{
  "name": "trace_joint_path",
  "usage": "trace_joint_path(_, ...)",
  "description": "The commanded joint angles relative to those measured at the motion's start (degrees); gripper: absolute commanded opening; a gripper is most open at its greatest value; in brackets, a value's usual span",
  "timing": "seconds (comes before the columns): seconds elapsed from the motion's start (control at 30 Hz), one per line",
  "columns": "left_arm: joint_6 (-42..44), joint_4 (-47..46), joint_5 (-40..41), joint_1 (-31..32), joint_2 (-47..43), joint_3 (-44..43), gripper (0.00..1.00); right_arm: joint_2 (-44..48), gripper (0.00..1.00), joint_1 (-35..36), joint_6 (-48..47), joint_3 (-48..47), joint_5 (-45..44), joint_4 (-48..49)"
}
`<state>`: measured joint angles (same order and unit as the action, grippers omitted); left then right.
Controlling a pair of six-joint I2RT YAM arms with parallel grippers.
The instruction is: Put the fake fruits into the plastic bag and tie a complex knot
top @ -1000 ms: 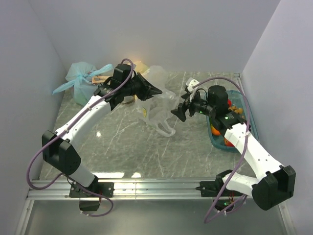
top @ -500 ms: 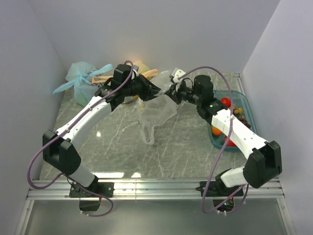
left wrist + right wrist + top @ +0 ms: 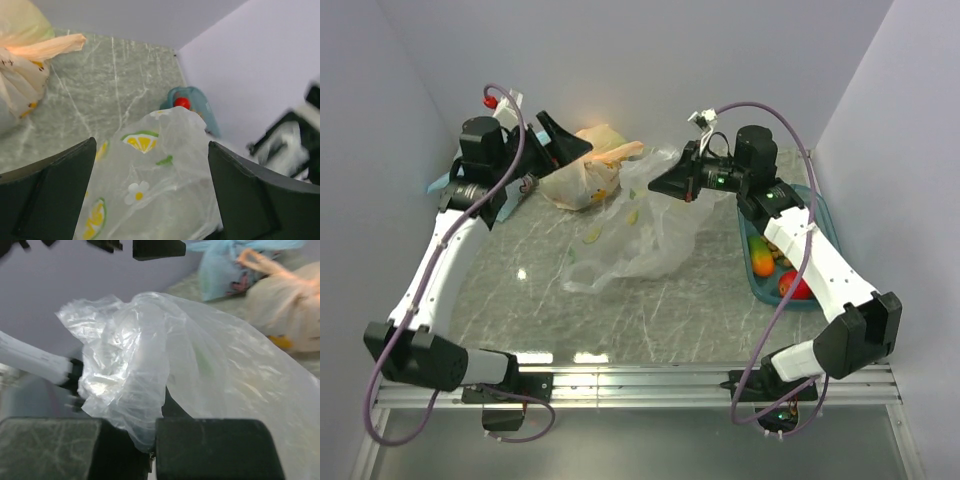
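Swung away leftward, my left gripper (image 3: 568, 145) gapes empty; right gripper (image 3: 665, 183) pinches the plastic bag (image 3: 650, 235), apparently to lift its mouth.

Marbled table (image 3: 650, 300) carries the plastic bag (image 3: 630, 250), an orange-yellow bag (image 3: 582, 180) and a blue tray (image 3: 823, 212)

Clear, lemon-printed plastic bag (image 3: 650, 235) drapes crumpled at centre, its 1 o'clock end raised; fake fruits (image 3: 794, 285) lie at 3 o'clock.
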<state>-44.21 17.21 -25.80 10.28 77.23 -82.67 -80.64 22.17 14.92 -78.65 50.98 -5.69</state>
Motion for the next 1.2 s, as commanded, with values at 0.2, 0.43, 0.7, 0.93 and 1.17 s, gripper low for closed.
trace_joint_path(0.2,34.2,4.8,2.3,6.4,-15.2,11.3,0.99,-3.9,0.0,-3.6,34.1,3.8,11.0,19.4)
trace_joint_path(0.43,38.7,10.9,2.6,12.6,-10.7,10.7,0.99,-5.6,0.0,-2.9,37.4,5.2,13.5,23.8)
trace_joint_path(0.7,40.5,8.3,5.2,16.6,-6.7,13.8,0.99,-8.3,0.0,-2.7,38.5,5.4,17.2,25.6)
trace_joint_path(0.93,34.5,5.0,8.9,17.2,-4.5,15.9,0.6,-14.3,0.0,-2.9,50.0,4.4,22.9,35.6)
trace_joint_path(1.17,29.6,3.8,12.2,17.1,-4.8,17.5,0.99,-18.6,0.0,-3.2,67.7,6.5,22.4,55.4)
